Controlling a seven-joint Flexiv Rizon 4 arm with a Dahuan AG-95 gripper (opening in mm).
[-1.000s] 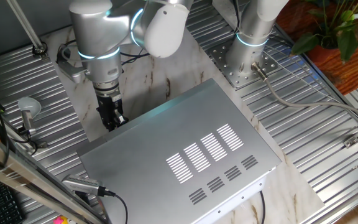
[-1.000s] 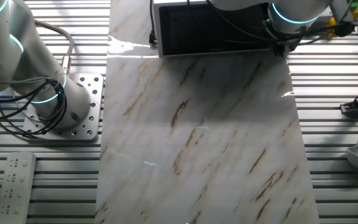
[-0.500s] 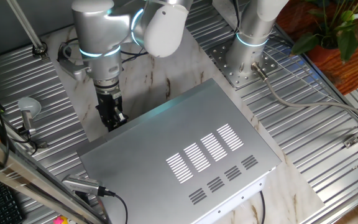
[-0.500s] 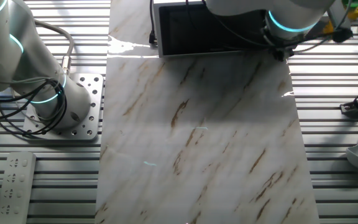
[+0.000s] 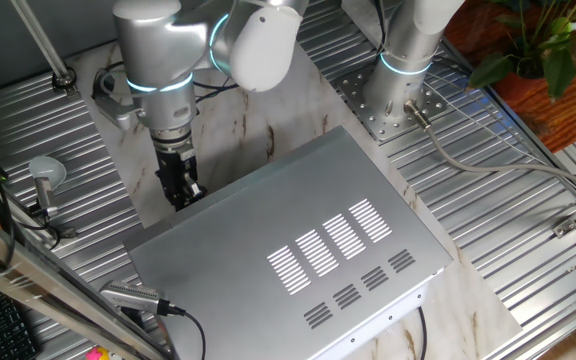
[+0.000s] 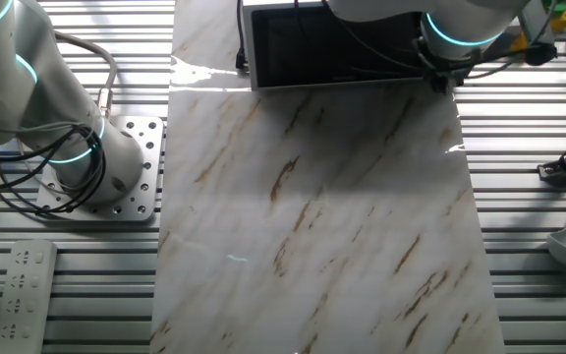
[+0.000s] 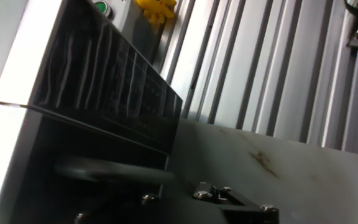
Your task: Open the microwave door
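Pincer [image 5: 180,190] hangs down at a tilt from the arm at the front corner of the microwave [image 5: 298,240], tips down beside the door side of the box; whether it is spread or pressed together I cannot tell, as its black fingers merge into one dark shape in one fixed view and are cut off or hidden in the others. Likely placed there because the door's free edge sits at that corner, so a pull from there would swing it. The microwave stands on the marble slab of the worktop [image 6: 312,216], pushed toward the slab's far edge as the other fixed view frames it, leaving bare slab in front for the door to swing over. The microwave door [image 6: 337,47] looks flush with the box, so not yet opened by my reading. In the hand view the door [image 7: 104,87] shows as a dark glossy panel with reflections, seen at a steep angle. Whether the tips touch the door is not visible; from above the box top hides the contact spot. The other fixed view crops the microwave's top, and the arm covers its right end. Blurred grey shape low in the hand view: unclear.
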